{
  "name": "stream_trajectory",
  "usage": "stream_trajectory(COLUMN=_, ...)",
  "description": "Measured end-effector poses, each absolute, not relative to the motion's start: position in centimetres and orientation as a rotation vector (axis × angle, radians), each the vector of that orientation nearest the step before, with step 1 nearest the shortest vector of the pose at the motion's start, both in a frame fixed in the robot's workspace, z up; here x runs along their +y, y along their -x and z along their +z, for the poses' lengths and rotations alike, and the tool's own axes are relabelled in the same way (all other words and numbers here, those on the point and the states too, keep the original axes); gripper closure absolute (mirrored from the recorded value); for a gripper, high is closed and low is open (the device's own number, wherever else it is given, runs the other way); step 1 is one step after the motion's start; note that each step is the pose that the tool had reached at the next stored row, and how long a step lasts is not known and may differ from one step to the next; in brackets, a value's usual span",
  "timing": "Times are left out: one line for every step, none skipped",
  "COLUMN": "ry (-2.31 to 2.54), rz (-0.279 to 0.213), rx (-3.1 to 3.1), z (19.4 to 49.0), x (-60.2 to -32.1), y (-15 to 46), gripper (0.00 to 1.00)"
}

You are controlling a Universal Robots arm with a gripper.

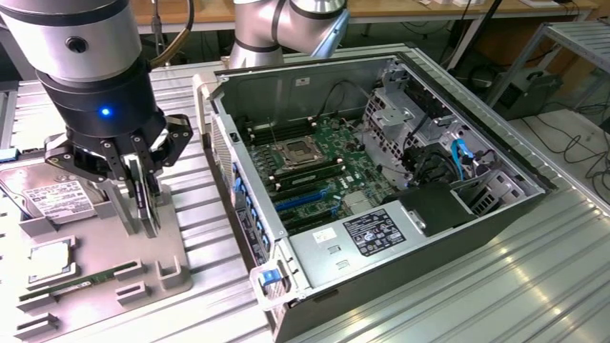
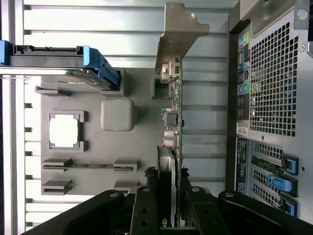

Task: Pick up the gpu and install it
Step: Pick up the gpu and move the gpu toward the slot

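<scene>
1. The gpu (image 1: 146,207) could be dropped. It is a thin card and it is held only near its top edge, so it may slip if the squeeze is weak.
2. The card could be bent or tipped if it is pulled sideways. Its lower edge is very close to the grey tray (image 1: 96,261), and it cannot be told whether that edge is free of its stand.
3. The card could be bumped on the computer case (image 1: 315,257), which stands just beside the tray on the exterior view's right. The silver bracket (image 2: 178,29) sticks out past one end of the card and could be caught on the case wall.
4. The hard drive (image 1: 57,200) and the memory stick (image 1: 81,280) lie on the same tray and could be knocked by a low swing.
5. The gpu is held upright on its edge, above the tray, right between the fingers of the gripper (image 1: 133,187).
6. In the wrist view the gpu (image 2: 175,122) is seen edge-on, running straight out from the gripper (image 2: 171,198), with a finger pressed on each side. The gripper is closed on the card.
</scene>
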State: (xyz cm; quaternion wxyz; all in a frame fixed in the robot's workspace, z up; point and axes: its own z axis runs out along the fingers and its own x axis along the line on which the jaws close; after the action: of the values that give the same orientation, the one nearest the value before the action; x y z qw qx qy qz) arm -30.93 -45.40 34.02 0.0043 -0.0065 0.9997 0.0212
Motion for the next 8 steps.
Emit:
stream_trajectory(ry=0.020, rz=0.066, rx=3.132, z=34.07, x=-45.40, y=30.93, gripper=0.73)
stream_trajectory(ry=0.020, rz=0.066, rx=3.132, z=34.13, x=-45.40, y=30.93, gripper=0.73)
stream_trajectory(ry=0.020, rz=0.066, rx=3.132, z=34.18, x=-45.40, y=30.93, gripper=0.73)
stream_trajectory(ry=0.020, rz=0.065, rx=3.132, z=34.23, x=-45.40, y=30.93, gripper=0.73)
stream_trajectory(ry=0.020, rz=0.065, rx=3.132, z=34.28, x=-45.40, y=30.93, gripper=0.73)
stream_trajectory(ry=0.020, rz=0.064, rx=3.132, z=34.32, x=-45.40, y=30.93, gripper=0.73)
stream_trajectory(ry=0.020, rz=0.064, rx=3.132, z=34.37, x=-45.40, y=30.93, gripper=0.73)
stream_trajectory(ry=0.020, rz=0.064, rx=3.132, z=34.42, x=-45.40, y=30.93, gripper=0.73)
